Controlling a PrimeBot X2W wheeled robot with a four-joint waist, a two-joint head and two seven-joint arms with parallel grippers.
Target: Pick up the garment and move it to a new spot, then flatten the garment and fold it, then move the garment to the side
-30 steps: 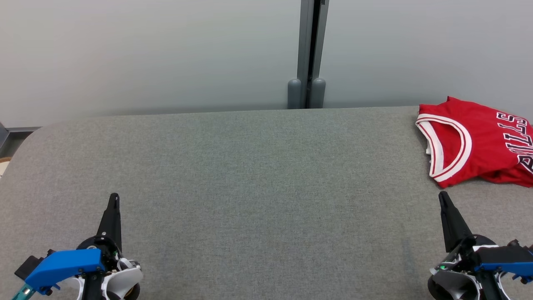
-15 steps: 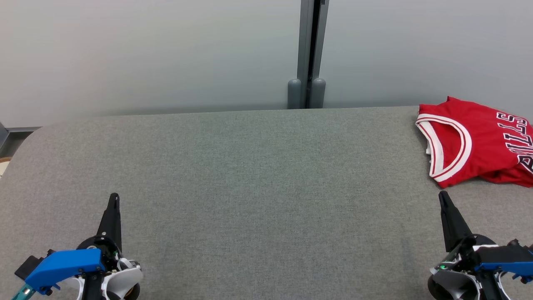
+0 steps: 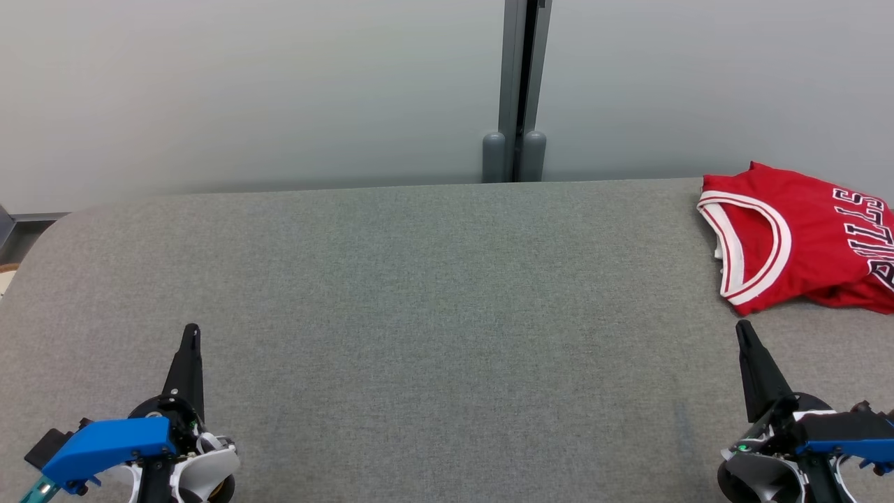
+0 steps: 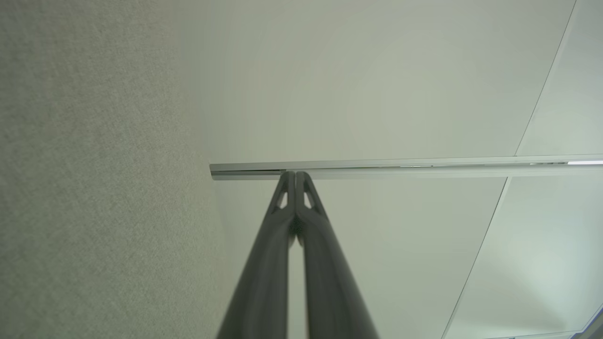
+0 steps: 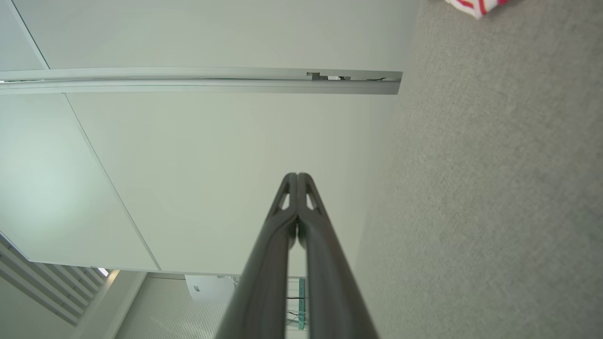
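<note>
**1. Wall** [image 3: 244,91]. Pale grey-green panels, plain, spanning the whole back of the head view.

**2. Surface** [image 3: 447,293]. Grey woven covering with a rounded far-left corner, running from the wall to the near edge.

**3. Post** [image 3: 517,84]. Grey upright joint between two wall panels, right of centre. Its two rounded feet meet the far edge of the surface.

**4. Garment** [image 3: 789,237]. Red sleeveless jersey with white-and-red trim round one opening and dark lettering, partly legible.
- It lies at the far right of the surface, close to the back edge, and is cut off by the right border of the head view.
- Its layers lie over one another, fairly flat, with the near hem rumpled.
- A scrap of its trim shows at the top of the right wrist view [image 5: 476,5].

**5. Right gripper** [image 3: 742,327]. Low right, with its fingers pressed together and holding nothing. The tips point toward the wall, near the garment's near hem but apart from it.

**6. Left gripper** [image 3: 191,328]. Low left, with its fingers pressed together and empty, well apart from the garment.

**Progress.** Neither arm is engaged with the cloth. The garment sits off to one side in a compact heap. That could mean it has not yet been lifted, or that it has already been folded and set aside; the pictures do not settle which. The rumpled hem argues against a tidy fold.

**Change.** None. The garment, both grippers and the framing match the earlier head views exactly.
</note>
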